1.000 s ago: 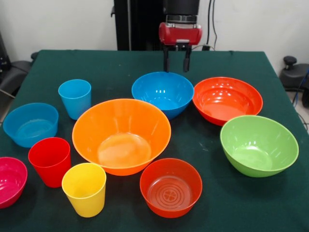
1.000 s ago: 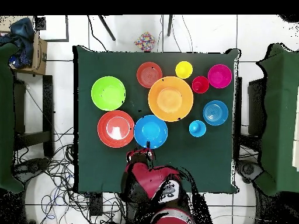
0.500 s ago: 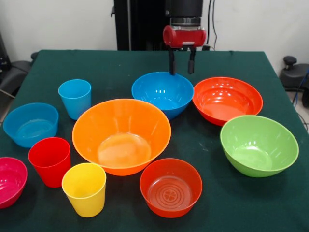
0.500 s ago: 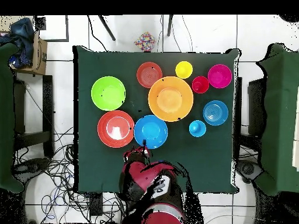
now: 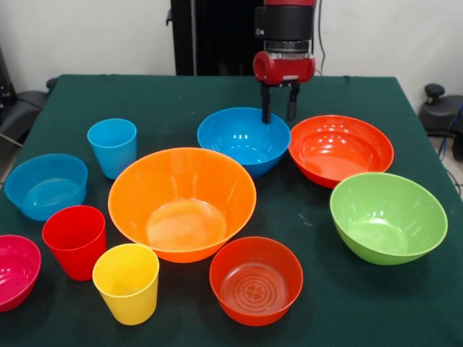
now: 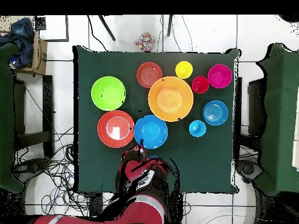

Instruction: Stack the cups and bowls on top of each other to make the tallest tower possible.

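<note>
Red arm reaches in at a tilt, gripper (image 5: 279,112) open, fingers spread just over the far right rim of the blue bowl (image 5: 244,139), holding nothing. Big orange bowl (image 5: 181,202) sits just beside the blue bowl, nothing stacked.

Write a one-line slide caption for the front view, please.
Open gripper above blue bowl's far rim; cups and bowls all unstacked on the green table.

Largest bowl (image 5: 182,202) mid-table; three cups (image 5: 112,147) left; gripper (image 5: 278,114) over bowl (image 5: 244,139) behind it.

Green-clothed table (image 5: 181,101) — bowls (image 5: 182,201), cups (image 5: 128,282)
</note>
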Tool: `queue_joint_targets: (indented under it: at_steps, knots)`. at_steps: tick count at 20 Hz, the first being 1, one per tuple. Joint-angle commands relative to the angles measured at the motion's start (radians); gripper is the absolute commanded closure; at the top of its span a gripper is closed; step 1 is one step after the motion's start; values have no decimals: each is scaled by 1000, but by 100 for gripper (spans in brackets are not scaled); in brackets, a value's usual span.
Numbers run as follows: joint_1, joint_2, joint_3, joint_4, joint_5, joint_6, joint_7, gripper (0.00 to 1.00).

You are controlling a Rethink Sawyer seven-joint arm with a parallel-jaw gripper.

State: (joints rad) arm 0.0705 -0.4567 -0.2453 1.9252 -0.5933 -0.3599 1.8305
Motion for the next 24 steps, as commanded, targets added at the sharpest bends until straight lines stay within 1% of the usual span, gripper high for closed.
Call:
queue_joint_targets:
  at_steps: [1, 8, 12, 14, 15, 18, 19, 21, 24]
  knots:
    - [34, 103, 14, -118, 35, 13, 63, 0]
    - [62, 142, -22, -137, 49, -6, 73, 0]
    - [99, 200, -69, -162, 92, -42, 74, 0]
    - [103, 213, -76, -165, 112, -48, 88, 0]
    - [115, 221, -90, -163, 142, -50, 100, 100]
    - [110, 214, -84, -158, 159, -34, 115, 100]
    - [106, 213, -81, -162, 146, -28, 104, 100]
    - [120, 212, -100, -160, 152, -74, 91, 100]
    - [111, 200, -90, -154, 139, -74, 95, 100]
